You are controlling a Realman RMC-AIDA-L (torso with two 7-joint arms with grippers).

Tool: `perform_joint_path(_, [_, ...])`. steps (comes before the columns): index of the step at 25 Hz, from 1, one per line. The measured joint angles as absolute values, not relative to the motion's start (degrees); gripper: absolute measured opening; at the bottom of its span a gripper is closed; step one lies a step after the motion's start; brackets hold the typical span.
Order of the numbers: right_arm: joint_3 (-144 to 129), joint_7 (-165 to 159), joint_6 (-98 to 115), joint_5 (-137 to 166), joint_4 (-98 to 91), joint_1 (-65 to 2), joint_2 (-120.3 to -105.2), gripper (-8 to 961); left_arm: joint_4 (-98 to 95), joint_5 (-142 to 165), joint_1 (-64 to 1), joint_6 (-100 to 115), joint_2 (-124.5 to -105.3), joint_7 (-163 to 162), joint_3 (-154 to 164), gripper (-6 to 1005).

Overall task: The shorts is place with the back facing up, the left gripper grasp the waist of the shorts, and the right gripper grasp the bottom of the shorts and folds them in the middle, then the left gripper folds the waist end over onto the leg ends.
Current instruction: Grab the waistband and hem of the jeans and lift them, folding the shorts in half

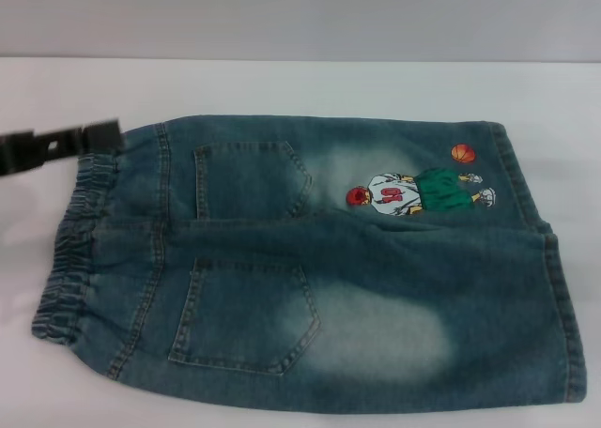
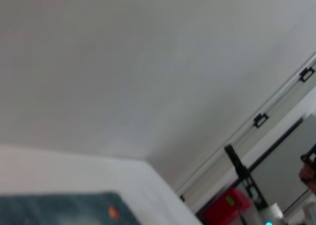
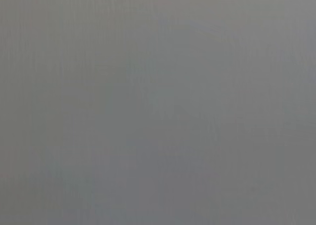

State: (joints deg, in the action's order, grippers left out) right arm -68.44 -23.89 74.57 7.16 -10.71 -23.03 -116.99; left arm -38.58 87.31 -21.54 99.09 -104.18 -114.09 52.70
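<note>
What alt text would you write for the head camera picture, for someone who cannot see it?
Blue denim shorts lie flat on a white table, back pockets up, elastic waist to the left and leg ends to the right. A cartoon basketball player patch sits near the far leg end. The black left gripper reaches in at the far corner of the waist.

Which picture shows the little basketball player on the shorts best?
The head view. There the cartoon basketball player is in full view on the denim shorts, with an orange ball beside him. The left wrist view catches only a corner of the shorts with the orange ball, not the player. The right wrist view shows only blank grey.
</note>
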Motion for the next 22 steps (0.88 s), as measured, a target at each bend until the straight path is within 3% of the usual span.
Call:
perform_joint_path(10, [-68.2, -23.6, 72.7, 7.0, -11.0, -24.2, -116.36, 716, -39.6, 98.4, -18.8, 101.9, -103.47, -117.3, 50.8, 843])
perform_joint_path(22, [-67.8, -23.6, 72.2, 7.3, -11.0, -24.9, -116.28, 718, -39.4, 111.6, -15.0, 100.2, -105.43, -118.6, 41.9, 843])
